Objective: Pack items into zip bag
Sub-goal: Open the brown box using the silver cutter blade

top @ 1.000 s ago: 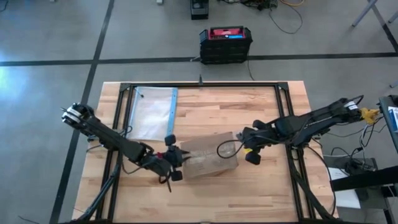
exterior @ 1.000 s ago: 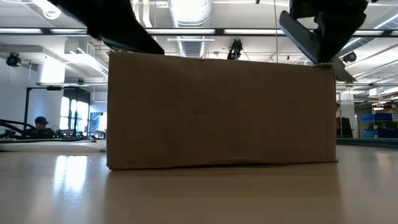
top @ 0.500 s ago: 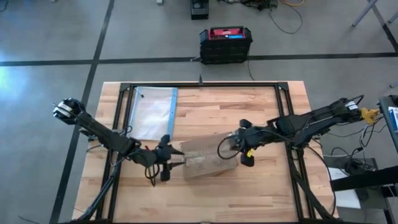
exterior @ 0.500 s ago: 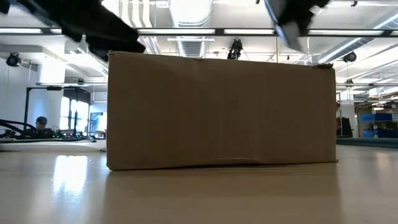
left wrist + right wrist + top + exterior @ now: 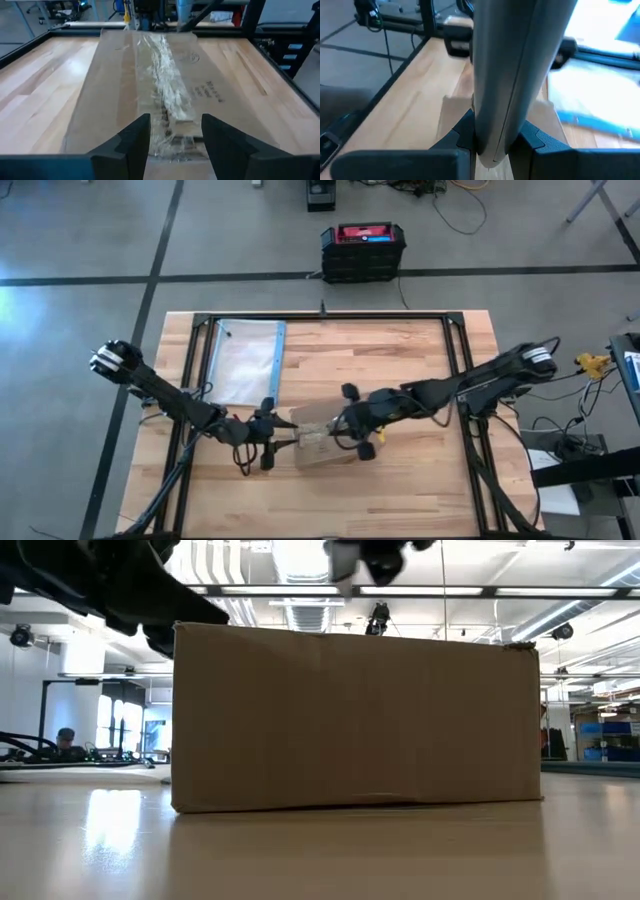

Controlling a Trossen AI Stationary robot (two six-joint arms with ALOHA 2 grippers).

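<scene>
A brown cardboard box [image 5: 325, 442] lies at the table's middle, a taped seam [image 5: 167, 95] along its top. The zip bag [image 5: 245, 360] lies flat at the far left, blue strip along its right edge; it also shows in the right wrist view [image 5: 600, 117]. My left gripper [image 5: 175, 145] stands open at the box's left end, the seam showing between its fingers; whether it touches the box I cannot tell. My right gripper [image 5: 342, 427] hovers over the box top, shut on a slim grey stick-like tool [image 5: 512, 65]. The items are out of view. My right gripper pinches the grey tool between its two fingers near the tool's rounded end [image 5: 492, 142]. The tool stands across the fingers, rising from between them toward the wrist camera. It is lifted clear, and its pale free end [image 5: 345, 558] shows above the box top.
A black metal frame [image 5: 320, 317] runs round the far part of the table. A black case with a red top [image 5: 363, 250] stands on the floor beyond the far edge. Bare wood lies right of and nearer than the box.
My right gripper has swung toward the table's left, from the box's right end to above its middle, rolling and tipping as it went, the tool still in it. My left gripper has drawn back toward the left off the box's end and sunk a little.
</scene>
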